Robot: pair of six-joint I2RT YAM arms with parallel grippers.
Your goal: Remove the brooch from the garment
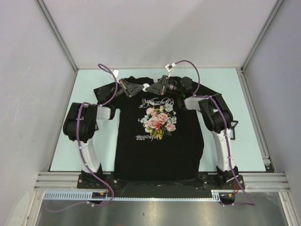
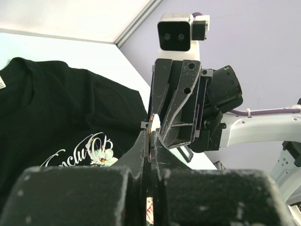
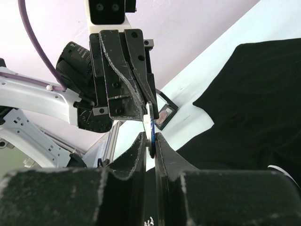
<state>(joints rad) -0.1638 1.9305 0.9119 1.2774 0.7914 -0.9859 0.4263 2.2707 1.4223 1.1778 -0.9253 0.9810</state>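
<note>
Black T-shirt [image 1: 160, 155] lies flat below both grippers. We hold the brooch [image 3: 151, 123] edge-on btw the left gripper [image 2: 149, 135] & right gripper [image 3: 149, 139], tips facing, each closed down to a sliver on it. Prob. one steadies while the other works the pin. It's up over the shirt's neck end; can't tell if it's free of the cloth.

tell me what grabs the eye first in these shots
A black T-shirt with a pink rose print lies flat on the pale green table, filling its middle. Over its far edge the left tool and right tool meet tip to tip, both pinched on a small thin brooch.
</note>
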